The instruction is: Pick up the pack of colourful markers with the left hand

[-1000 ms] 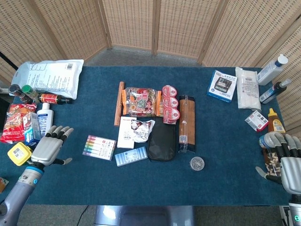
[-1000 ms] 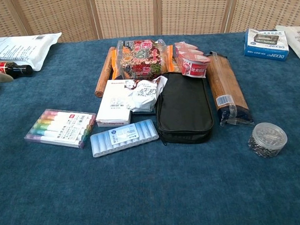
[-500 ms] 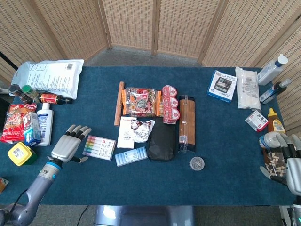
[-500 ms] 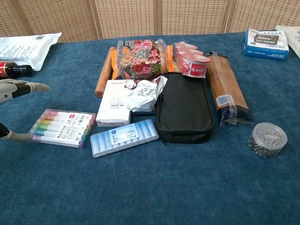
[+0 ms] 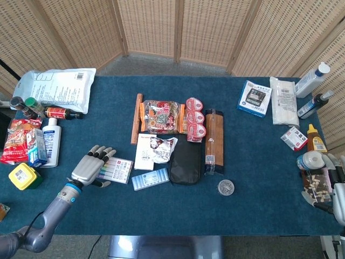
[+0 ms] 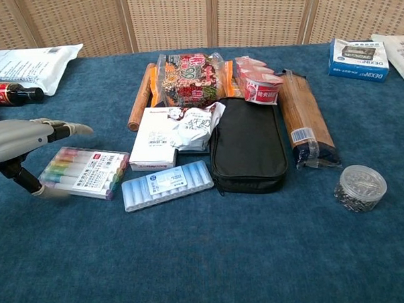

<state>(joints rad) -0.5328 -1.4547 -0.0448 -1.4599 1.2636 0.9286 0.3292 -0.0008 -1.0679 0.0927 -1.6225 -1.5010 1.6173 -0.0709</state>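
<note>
The pack of colourful markers [image 5: 117, 170] [image 6: 85, 171] lies flat on the blue table, left of centre. My left hand [image 5: 91, 165] [image 6: 20, 142] hovers over the pack's left end, fingers spread above it and thumb low at its near corner. It holds nothing, and I cannot tell whether it touches the pack. My right hand [image 5: 334, 186] shows only at the far right edge of the head view, fingers apart, empty; the chest view does not show it.
A light-blue flat case [image 5: 150, 178] lies right of the markers, a white box with crumpled packet [image 5: 152, 151] behind it, a black pouch [image 5: 186, 162] further right. Bottles and boxes [image 5: 40, 141] crowd the left edge; a yellow box [image 5: 21, 176] sits near-left.
My left hand has travelled right from near the yellow box to above the marker pack's left end. The right hand has barely moved.
</note>
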